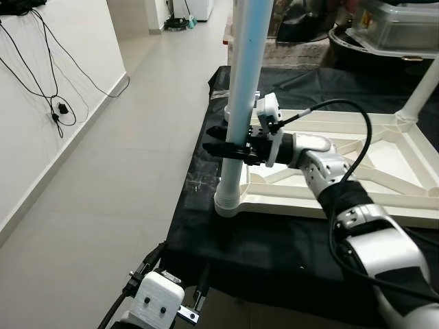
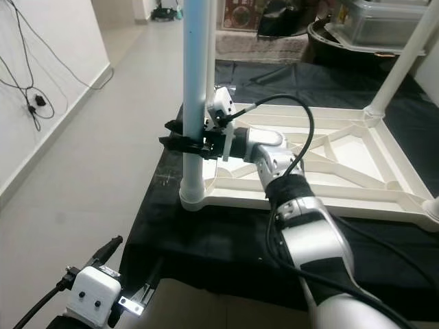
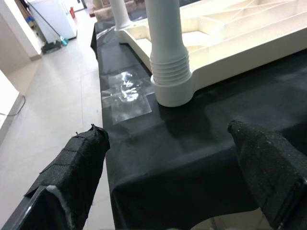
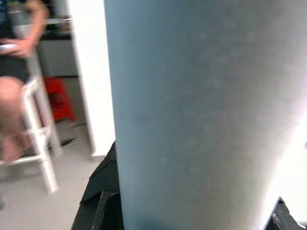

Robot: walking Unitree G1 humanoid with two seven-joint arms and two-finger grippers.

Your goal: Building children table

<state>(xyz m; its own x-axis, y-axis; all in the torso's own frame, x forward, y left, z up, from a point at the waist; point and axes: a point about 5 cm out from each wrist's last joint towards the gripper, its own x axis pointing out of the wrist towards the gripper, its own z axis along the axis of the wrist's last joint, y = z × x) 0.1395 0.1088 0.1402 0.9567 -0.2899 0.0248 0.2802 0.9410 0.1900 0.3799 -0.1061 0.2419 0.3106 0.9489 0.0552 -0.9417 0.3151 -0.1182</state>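
A white table top point(image 1: 384, 171) lies upside down on a counter point(image 1: 274, 240) with a black cloth over it. It fills the right middle of the left eye view. You can see the ribs on its under side.

A long white table leg point(image 1: 241, 103) stands straight up in the near left corner of the table top, in the middle of the frame. Its ridged end point(image 3: 169, 67) sits in a round socket point(image 3: 173, 93) at that corner. In the left wrist view the ridges are not all the way down in the socket.

The right pincer point(image 1: 230, 149) reaches in from the right, at the middle of the frame. Its two black fingers are pinching the table leg, one on each side, a good way above the socket. In the right wrist view the leg is very close and blurry.

The left pincer point(image 3: 168, 167) is low at the bottom left, near the edge of the counter. Its two black fingers point(image 3: 79, 163) are spread wide and hold nothing.

Another white leg point(image 1: 420, 96) stands at the far corner of the table top, upper right. A piece of clear tape point(image 3: 125, 93) is stuck on the black cloth just beside the socket. Black wires point(image 1: 48, 75) hang on the white wall at upper left. A person point(image 4: 19, 81) sits on a white stool point(image 4: 41, 139) at the left of the right wrist view, blurry.
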